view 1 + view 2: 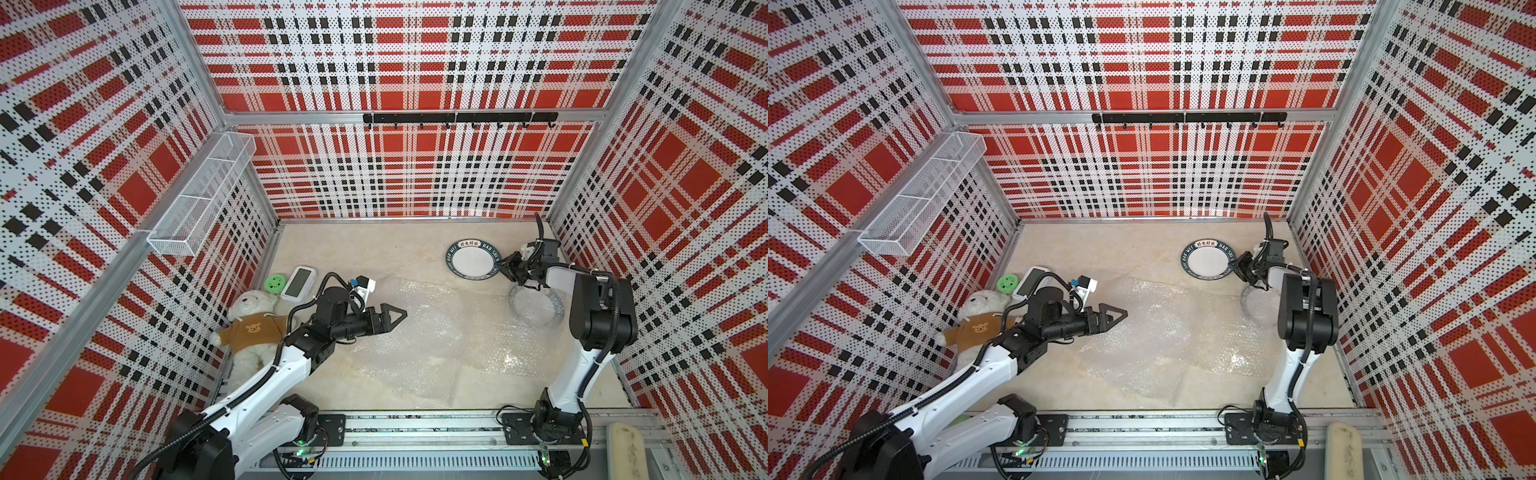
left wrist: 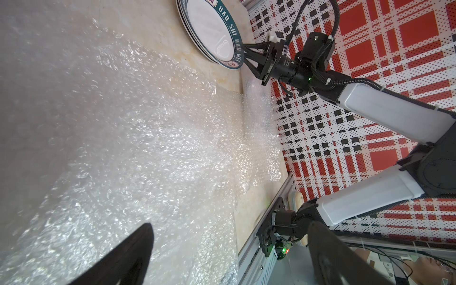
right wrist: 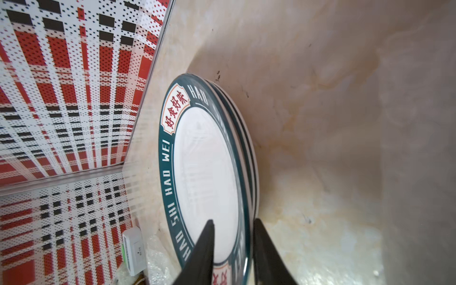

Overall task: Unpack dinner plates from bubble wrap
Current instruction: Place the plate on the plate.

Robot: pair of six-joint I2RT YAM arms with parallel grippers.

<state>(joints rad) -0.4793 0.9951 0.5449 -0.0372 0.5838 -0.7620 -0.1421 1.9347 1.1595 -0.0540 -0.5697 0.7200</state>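
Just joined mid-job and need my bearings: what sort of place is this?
Probably a staged robot test cell: plaid perforated wall panels on aluminium framing, left arm and right arm bolted to a front rail, dinner plates and bubble wrap on a beige tabletop.

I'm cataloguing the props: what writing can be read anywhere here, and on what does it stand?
"HAO SHI HAO WEI": white capitals on the dark band of the top dinner plate.
"好食好味": red characters on a cream label in that band; a second label is partly hidden by the right gripper.
White device: its small marks are too small to read.
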